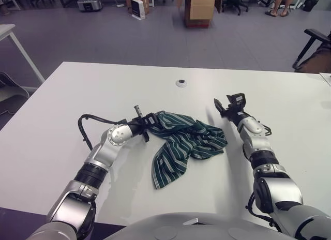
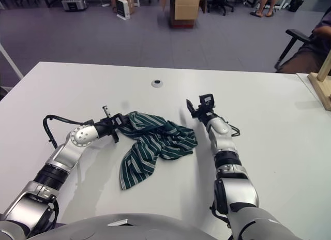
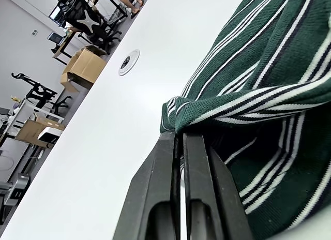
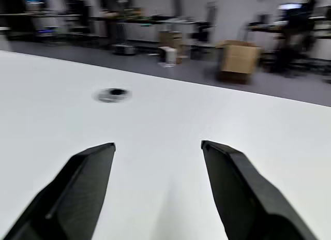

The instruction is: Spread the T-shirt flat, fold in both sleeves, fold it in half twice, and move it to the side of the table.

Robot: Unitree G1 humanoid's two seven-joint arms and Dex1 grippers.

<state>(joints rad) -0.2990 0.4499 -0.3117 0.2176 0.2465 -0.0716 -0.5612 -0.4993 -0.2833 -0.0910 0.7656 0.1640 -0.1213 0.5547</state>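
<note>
A dark green T-shirt [image 1: 183,141] with thin white stripes lies crumpled near the middle of the white desk [image 1: 77,95]. It is bunched into a loose heap, with one long flap trailing toward the robot's side of the desk.

The left pincer [image 1: 147,122] sits at the heap's left edge. In the left wrist view its two black fingers [image 3: 196,167] are pressed together on a folded rim of the striped cloth, so it is pinching the T-shirt. The cloth rises in a ridge just past the fingertips.

The right pincer [image 1: 226,104] is to the right of the T-shirt, near it but not touching it, just above the bare desk surface. Its fingers [image 4: 77,188] are spread wide, with nothing but white desktop between them.

A small round cable port [image 1: 181,83] is set into the desk beyond the T-shirt, toward the far edge. On the floor behind the desk stands an open cardboard box [image 1: 200,7].
</note>
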